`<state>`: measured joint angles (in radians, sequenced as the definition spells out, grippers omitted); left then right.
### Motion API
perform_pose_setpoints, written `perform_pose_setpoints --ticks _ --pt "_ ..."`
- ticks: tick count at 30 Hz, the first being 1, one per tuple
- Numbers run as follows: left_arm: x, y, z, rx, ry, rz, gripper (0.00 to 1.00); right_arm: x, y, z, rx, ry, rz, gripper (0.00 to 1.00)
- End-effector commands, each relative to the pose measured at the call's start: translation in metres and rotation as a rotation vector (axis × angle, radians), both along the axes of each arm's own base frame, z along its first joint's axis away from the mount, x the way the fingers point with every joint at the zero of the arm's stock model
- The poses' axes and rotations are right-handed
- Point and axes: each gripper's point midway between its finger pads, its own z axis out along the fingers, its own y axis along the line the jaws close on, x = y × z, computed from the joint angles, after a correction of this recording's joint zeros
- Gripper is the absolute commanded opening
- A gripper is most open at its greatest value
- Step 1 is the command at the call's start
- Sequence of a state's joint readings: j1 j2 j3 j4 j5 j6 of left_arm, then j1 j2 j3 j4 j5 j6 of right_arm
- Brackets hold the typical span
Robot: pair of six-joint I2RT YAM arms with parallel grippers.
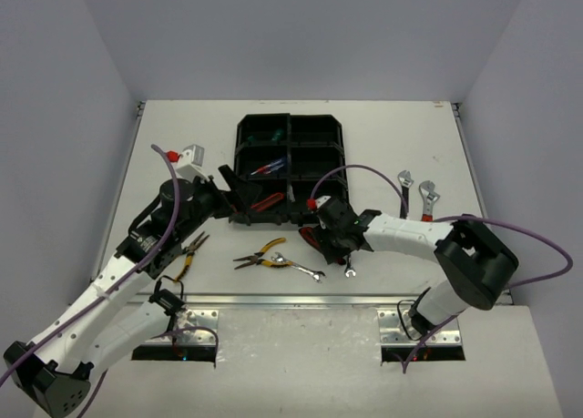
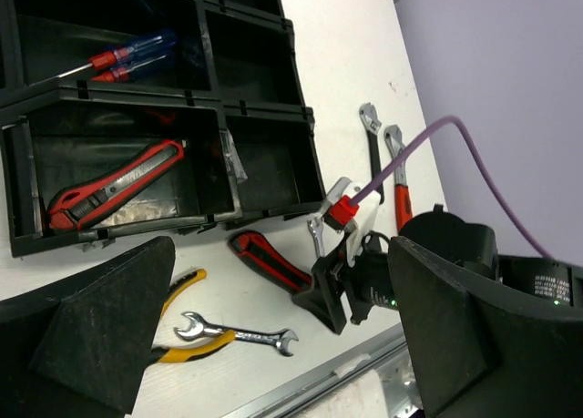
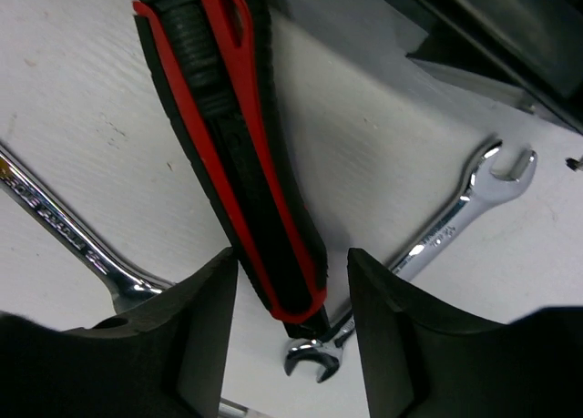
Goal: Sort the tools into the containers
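A red-black utility knife [image 3: 237, 145] lies on the table just in front of the black tray of containers [image 1: 290, 117]. My right gripper [image 3: 291, 272] is down over its tip end, open, one finger on each side; the left finger touches it and the right stands apart. The same gripper [image 1: 321, 239] shows in the top view. A small silver wrench [image 3: 455, 218] lies right beside the knife's tip. My left gripper [image 1: 228, 188] hovers open and empty at the tray's near left corner. A second utility knife [image 2: 114, 183] and screwdrivers [image 2: 132, 56] lie in tray compartments.
Yellow-handled pliers [image 1: 260, 253] and a silver wrench [image 1: 305, 270] lie left of my right gripper, more yellow pliers [image 1: 189, 254] under my left arm. Two adjustable wrenches [image 1: 404, 183] [image 1: 427, 198] lie right of the tray. A purple cable [image 1: 364, 170] arcs over it.
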<state>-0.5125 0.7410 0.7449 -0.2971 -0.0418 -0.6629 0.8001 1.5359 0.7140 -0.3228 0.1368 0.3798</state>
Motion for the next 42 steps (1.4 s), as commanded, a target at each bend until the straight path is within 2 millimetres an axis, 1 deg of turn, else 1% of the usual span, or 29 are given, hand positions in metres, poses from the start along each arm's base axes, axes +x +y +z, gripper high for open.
perform_pose_setpoints --ticks 1,2,4,5,7,8,9,10,13,16,17,19,22,23,25,27,29,33,36,40,42 --pt "-0.01 -0.005 -0.003 0.041 -0.051 -0.084 1.0 0.017 0.019 0.007 0.01 -0.074 0.013 0.49" --pt "-0.011 -0.006 -0.006 0.041 -0.05 -0.09 1.0 0.017 0.019 0.005 -0.001 -0.075 0.012 0.48" --pt "-0.012 -0.007 -0.012 0.047 -0.043 -0.097 1.0 0.017 0.023 0.003 -0.014 -0.08 0.022 0.42" --pt "-0.012 -0.007 -0.014 0.052 -0.041 -0.101 1.0 0.016 0.023 -0.002 -0.026 -0.07 0.021 0.39" --pt "-0.013 -0.007 -0.015 0.057 -0.04 -0.109 1.0 0.014 0.024 -0.004 -0.035 -0.058 0.024 0.36" --pt "-0.013 -0.008 -0.015 0.059 -0.041 -0.112 1.0 0.014 0.024 -0.004 -0.036 -0.056 0.022 0.32" --pt "-0.013 -0.007 -0.015 0.062 -0.042 -0.112 1.0 0.014 0.025 -0.004 -0.036 -0.056 0.02 0.27" --pt "-0.014 -0.007 -0.014 0.063 -0.044 -0.112 1.0 0.013 0.027 -0.001 -0.036 -0.06 0.02 0.22" --pt "-0.015 -0.006 -0.013 0.057 -0.05 -0.11 1.0 0.01 0.031 0.011 -0.028 -0.088 0.024 0.13" --pt "-0.016 -0.014 -0.014 0.01 -0.048 -0.137 1.0 0.007 0.039 0.039 0.01 -0.139 0.026 0.0" --pt "-0.018 -0.016 -0.017 -0.001 -0.036 -0.146 1.0 0.007 0.039 0.041 0.013 -0.141 0.025 0.0" --pt "-0.017 -0.026 -0.019 -0.04 -0.029 -0.175 1.0 0.003 0.039 0.062 0.054 -0.154 0.021 0.0" --pt "-0.016 -0.032 -0.026 -0.069 0.0 -0.19 1.0 -0.004 0.041 0.086 0.12 -0.165 0.043 0.0" --pt "-0.015 -0.034 -0.028 -0.075 0.009 -0.191 1.0 -0.009 0.041 0.092 0.135 -0.152 0.06 0.0" --pt "-0.012 -0.038 -0.026 -0.098 0.004 -0.197 1.0 -0.018 0.044 0.101 0.177 -0.124 0.091 0.0" --pt "-0.012 -0.043 -0.028 -0.124 0.007 -0.211 1.0 -0.023 0.045 0.111 0.221 -0.133 0.102 0.0" --pt "-0.01 -0.048 -0.027 -0.156 0.001 -0.219 1.0 -0.023 0.046 0.122 0.265 -0.164 0.104 0.0" --pt "-0.011 -0.057 -0.033 -0.211 0.033 -0.246 1.0 -0.022 0.048 0.137 0.302 -0.192 0.109 0.0" --pt "-0.011 -0.058 -0.037 -0.235 0.057 -0.241 1.0 -0.021 0.05 0.147 0.331 -0.214 0.113 0.0" --pt "-0.013 -0.057 -0.048 -0.307 0.126 -0.195 1.0 -0.018 0.058 0.166 0.415 -0.273 0.12 0.0" --pt "-0.016 -0.058 -0.054 -0.372 0.175 -0.159 1.0 -0.016 0.06 0.178 0.443 -0.298 0.128 0.0"
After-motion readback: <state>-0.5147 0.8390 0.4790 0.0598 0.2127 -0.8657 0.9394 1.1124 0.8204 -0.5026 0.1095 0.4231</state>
